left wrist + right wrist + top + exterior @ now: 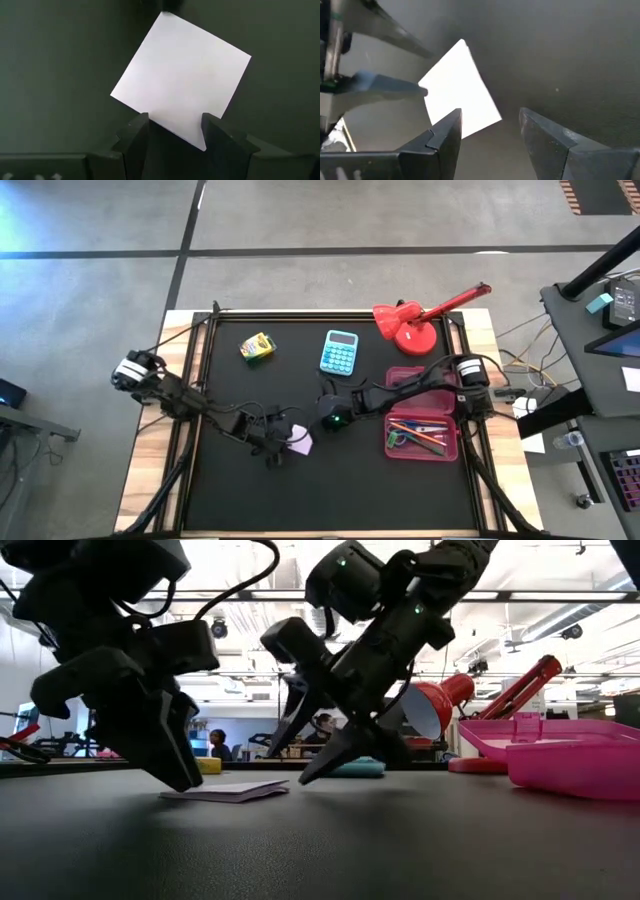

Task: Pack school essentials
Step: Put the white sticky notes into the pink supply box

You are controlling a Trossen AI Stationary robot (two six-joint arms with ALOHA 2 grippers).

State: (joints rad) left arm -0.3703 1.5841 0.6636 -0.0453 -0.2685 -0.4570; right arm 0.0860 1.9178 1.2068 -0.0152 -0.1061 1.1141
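The pink paper note [300, 443] lies flat on the black mat near the table's middle. My left gripper [175, 122] comes at it from the left, slanting down, open, with one finger at each side of the note's near edge [172, 131]. My right gripper [490, 115] is open and hangs low over the mat just right of the note [457, 85], touching nothing that shows. The open pink case [458, 430] at the right holds pens, pencils and blue-handled scissors [415, 432]. A yellow-green box [257, 346] sits at the far left. My left gripper's open fingers [141, 131] slant down from the table's left over the note's near edge [172, 131]. In the low view one fingertip [186, 783] reaches down to the note's end [200, 792]. Whether it touches the paper, I cannot tell. The note lies flat.
A light-blue calculator [340, 352] lies at the far middle and a red desk lamp [410, 325] stands at the far right, behind the case. Bare black mat stretches across the near half of the table. People show in the room beyond in the low view.
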